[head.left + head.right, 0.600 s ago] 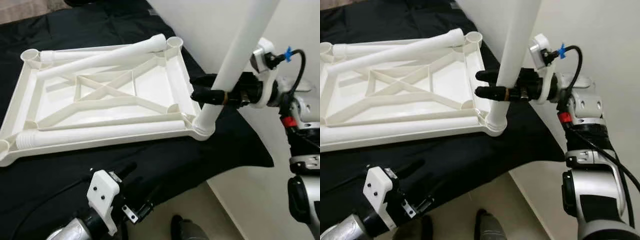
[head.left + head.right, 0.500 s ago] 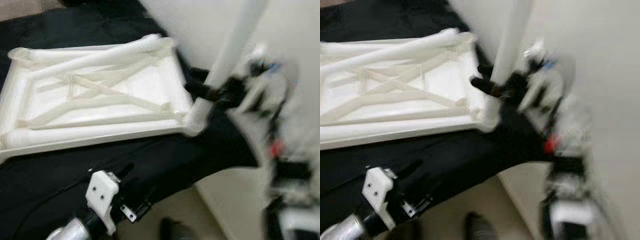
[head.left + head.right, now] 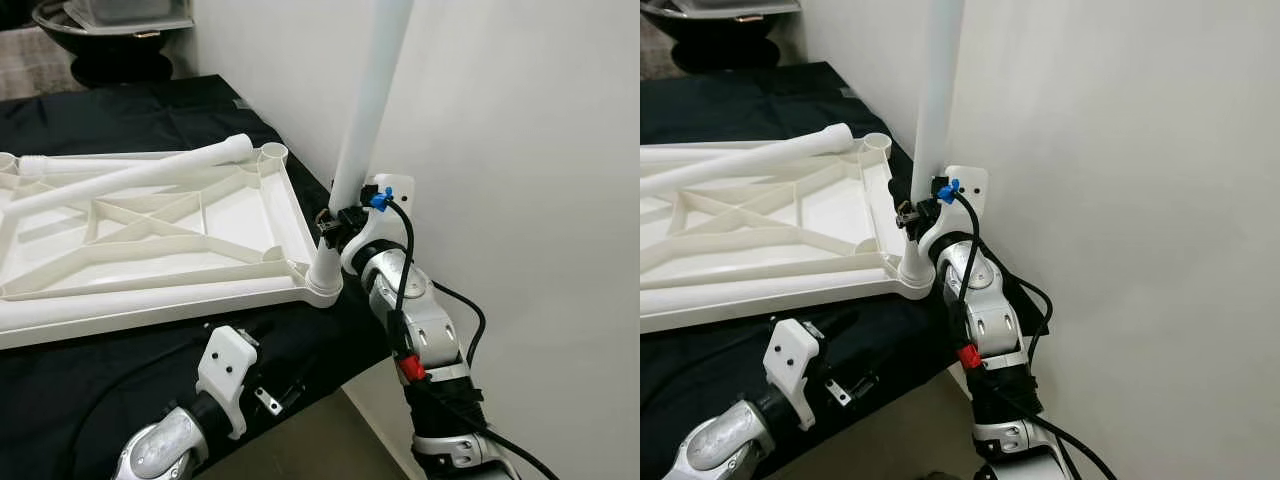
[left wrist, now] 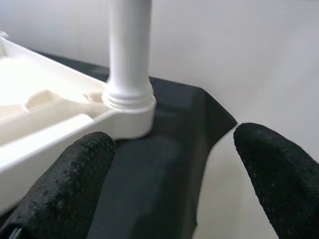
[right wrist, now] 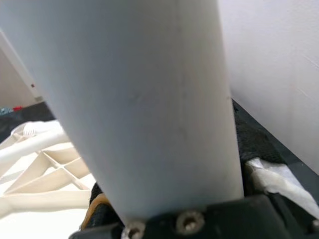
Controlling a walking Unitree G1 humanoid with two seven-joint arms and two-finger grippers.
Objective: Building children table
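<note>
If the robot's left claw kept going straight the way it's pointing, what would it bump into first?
Probably the white leg standing in the tabletop's corner socket. The open left claw points about there, though depth is hard to judge.

From our head we look forward and down; both eyes share the upturned tabletop (image 3: 150, 240) and the upright leg (image 3: 365, 110) by the wall. Our left wrist camera faces that leg's socket from nearby. Our right wrist camera sits pressed against the leg.
</note>
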